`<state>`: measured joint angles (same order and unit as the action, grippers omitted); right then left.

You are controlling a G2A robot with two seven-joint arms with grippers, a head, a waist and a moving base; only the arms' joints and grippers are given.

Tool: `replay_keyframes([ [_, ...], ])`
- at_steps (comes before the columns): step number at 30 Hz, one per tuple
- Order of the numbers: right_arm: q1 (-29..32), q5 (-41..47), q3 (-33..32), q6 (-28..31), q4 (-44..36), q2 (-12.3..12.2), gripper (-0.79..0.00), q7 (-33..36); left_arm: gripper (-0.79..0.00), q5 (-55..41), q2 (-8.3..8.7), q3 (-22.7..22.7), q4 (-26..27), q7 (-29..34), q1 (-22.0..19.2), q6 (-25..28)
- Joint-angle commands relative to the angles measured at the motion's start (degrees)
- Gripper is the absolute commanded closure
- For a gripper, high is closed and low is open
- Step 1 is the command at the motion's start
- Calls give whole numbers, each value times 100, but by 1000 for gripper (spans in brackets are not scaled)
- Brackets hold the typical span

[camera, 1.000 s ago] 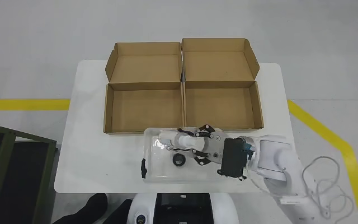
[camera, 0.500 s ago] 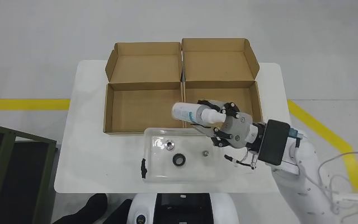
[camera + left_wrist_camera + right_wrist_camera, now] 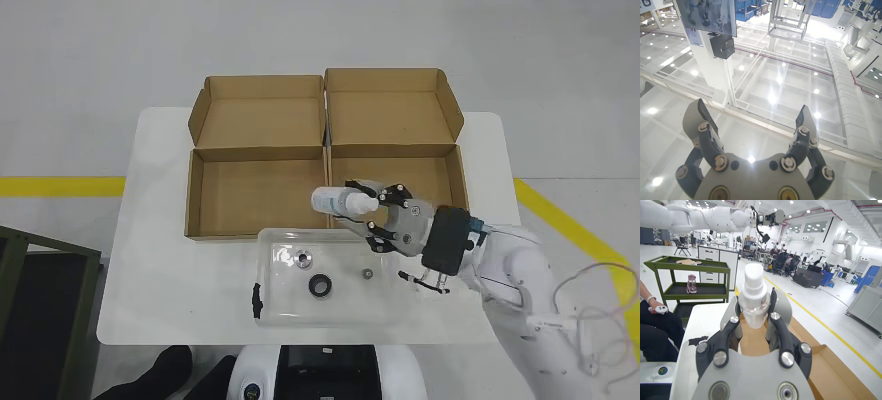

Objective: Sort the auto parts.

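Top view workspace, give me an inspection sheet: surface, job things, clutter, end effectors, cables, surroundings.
Surface: white table, carrying the boxes and the tray.
Job's things: left box and right box, open, side by side; clear tray in front of them with a black ring, a silver round part and a small part; white bottle lifted near where the boxes meet.
Clutter: nothing seen.
End effectors: right end effector shut on the white bottle; left end effector open, holding nothing, aimed at the ceiling.
Cables: cable beside the right arm.
Surroundings: yellow floor line; green cart.
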<state>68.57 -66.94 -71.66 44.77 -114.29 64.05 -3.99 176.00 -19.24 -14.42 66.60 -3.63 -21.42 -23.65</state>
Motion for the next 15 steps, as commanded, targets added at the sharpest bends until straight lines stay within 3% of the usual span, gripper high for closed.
replay_keyframes([
  [1, 34, -133, 26, -21, 141, -6, 0, 107, -785, 0, 0, 0, 0, 0, 0, 0],
  [15, -92, -553, 39, -334, 1002, -24, 0, 672, -785, 0, 0, 0, 0, 0, 0, 0],
])
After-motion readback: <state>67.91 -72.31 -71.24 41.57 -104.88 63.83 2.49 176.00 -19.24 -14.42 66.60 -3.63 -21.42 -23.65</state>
